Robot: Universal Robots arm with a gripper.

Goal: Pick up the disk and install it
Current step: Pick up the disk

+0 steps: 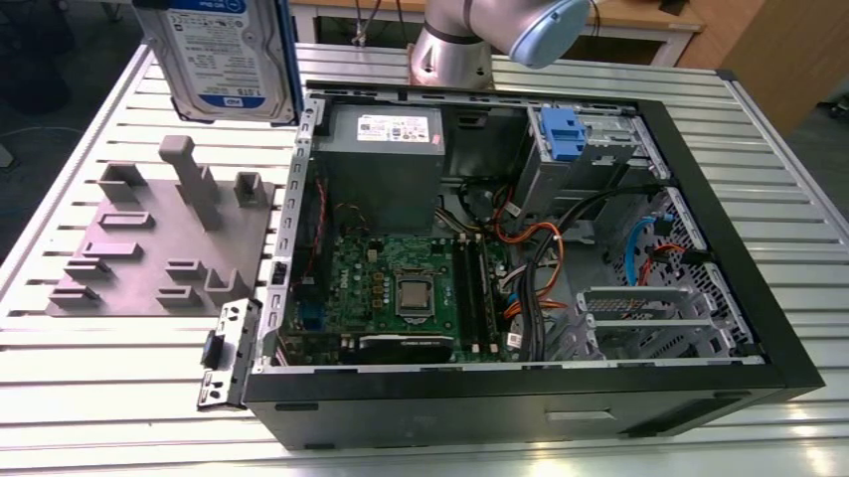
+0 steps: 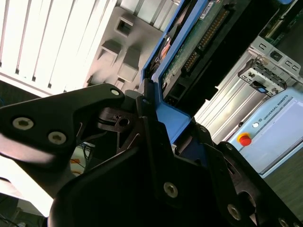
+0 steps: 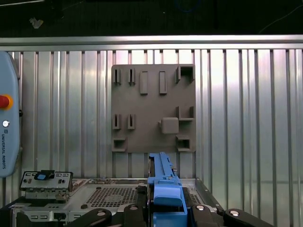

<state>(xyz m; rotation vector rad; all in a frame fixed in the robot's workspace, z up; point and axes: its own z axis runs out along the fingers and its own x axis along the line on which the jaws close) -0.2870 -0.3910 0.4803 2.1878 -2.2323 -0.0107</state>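
Second wrist view: claw (image 2: 171,116) clamps disk (image 2: 201,40).

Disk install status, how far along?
Pick-up looks done: the disk is in the air, clear of the table. In hand: the gripper is shut on it in both wrist views. Left: installing; the disk is outside the open case, up beyond the grey fixture.
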